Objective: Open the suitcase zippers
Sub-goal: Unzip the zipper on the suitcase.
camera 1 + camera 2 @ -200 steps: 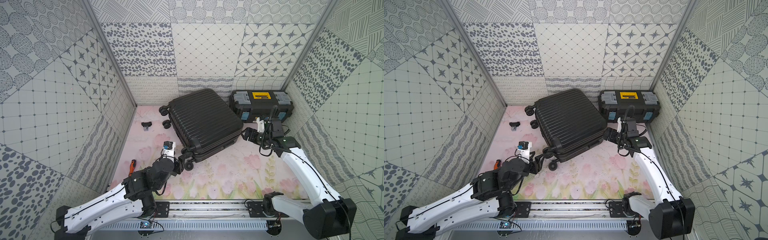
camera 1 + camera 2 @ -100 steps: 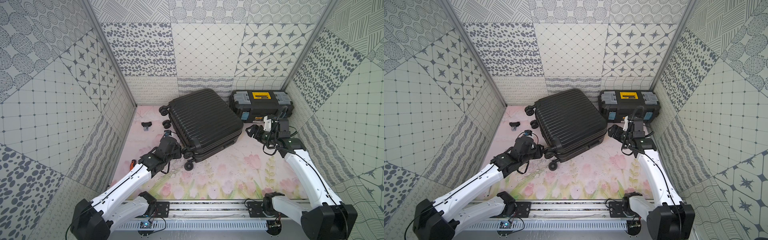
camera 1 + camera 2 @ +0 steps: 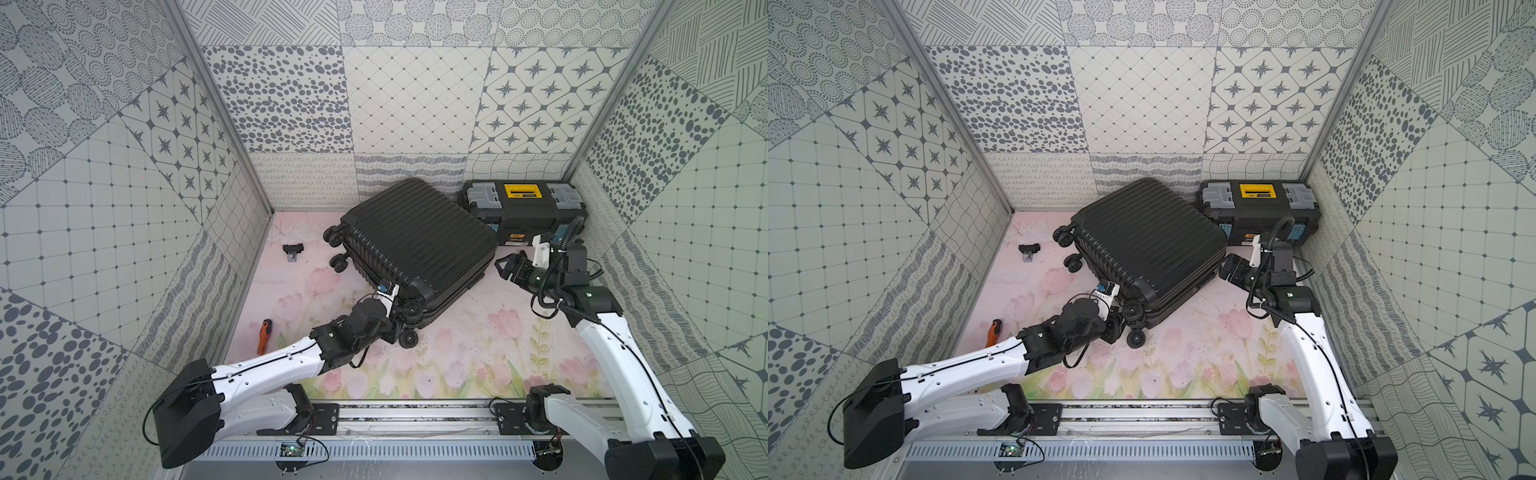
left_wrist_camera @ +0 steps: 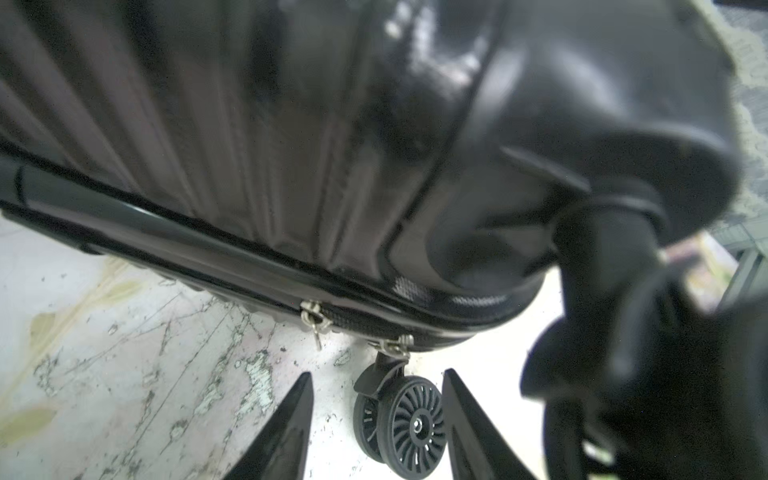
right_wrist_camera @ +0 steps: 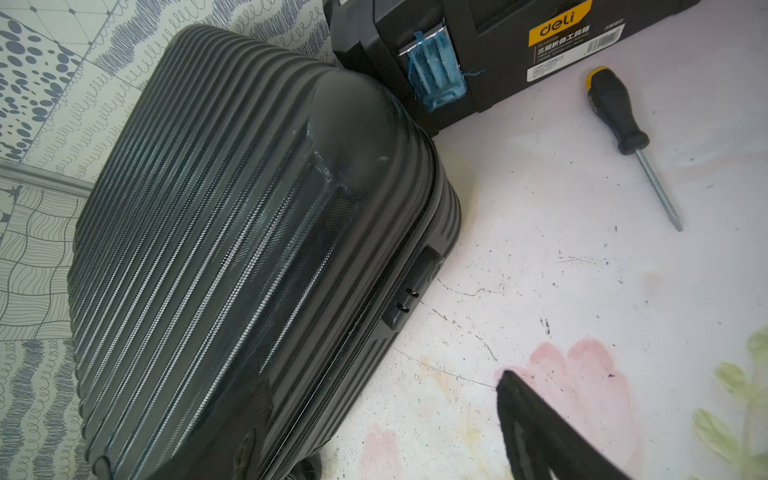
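Left gripper (image 4: 378, 372), empty and parted, faces the pulls (image 4: 314, 319) at lower centre to pinch one (right gripper (image 3: 501, 268) also spread, empty).

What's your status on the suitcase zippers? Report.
Left jaws open, empty, just short of the zipper pulls. Right jaws open, empty, beside the suitcase. Suitcase shut. Wheel close beside the pulls.

Blocked at two o'clock of the suitcase (image 3: 415, 241) by the toolbox (image 3: 523, 216); free over bare floor (image 3: 478, 340) at five.
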Robot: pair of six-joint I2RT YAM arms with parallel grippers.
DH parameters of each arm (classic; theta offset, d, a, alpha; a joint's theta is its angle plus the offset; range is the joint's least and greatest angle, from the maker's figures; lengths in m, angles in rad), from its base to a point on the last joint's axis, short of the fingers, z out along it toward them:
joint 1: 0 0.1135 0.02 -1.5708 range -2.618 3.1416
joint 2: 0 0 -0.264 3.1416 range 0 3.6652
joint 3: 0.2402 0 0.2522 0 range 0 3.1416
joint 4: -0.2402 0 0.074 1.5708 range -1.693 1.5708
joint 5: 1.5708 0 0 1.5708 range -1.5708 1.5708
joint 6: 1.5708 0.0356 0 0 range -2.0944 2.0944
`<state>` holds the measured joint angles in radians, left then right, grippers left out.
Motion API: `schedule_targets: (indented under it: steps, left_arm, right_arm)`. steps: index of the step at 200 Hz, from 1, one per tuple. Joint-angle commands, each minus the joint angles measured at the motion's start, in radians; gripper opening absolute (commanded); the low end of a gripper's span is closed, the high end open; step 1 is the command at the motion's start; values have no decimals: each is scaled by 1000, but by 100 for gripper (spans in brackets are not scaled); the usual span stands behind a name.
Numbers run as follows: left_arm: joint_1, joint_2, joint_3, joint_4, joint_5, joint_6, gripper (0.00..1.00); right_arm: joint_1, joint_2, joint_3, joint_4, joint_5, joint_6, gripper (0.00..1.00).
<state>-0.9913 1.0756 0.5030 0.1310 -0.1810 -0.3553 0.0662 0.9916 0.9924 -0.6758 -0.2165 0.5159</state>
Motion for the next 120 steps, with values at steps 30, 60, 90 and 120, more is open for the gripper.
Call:
schedule_targets:
  steps: [30,60,90,120]
  left_arm:
    - [-181,152,-335,1031,-267,487,55]
    - [-199,378,-353,1282,-393,535,54]
    - [-199,407,-299,1283,-438,545,48]
    - [-165,361,-316,1283,-441,484,45]
  right_arm:
    - [17,-63,-59,6,15,-27,86]
    - [18,-76,-83,28,0,-24,87]
    - [21,-77,-91,38,-8,-17,86]
    - [24,-69,-81,30,-8,-23,87]
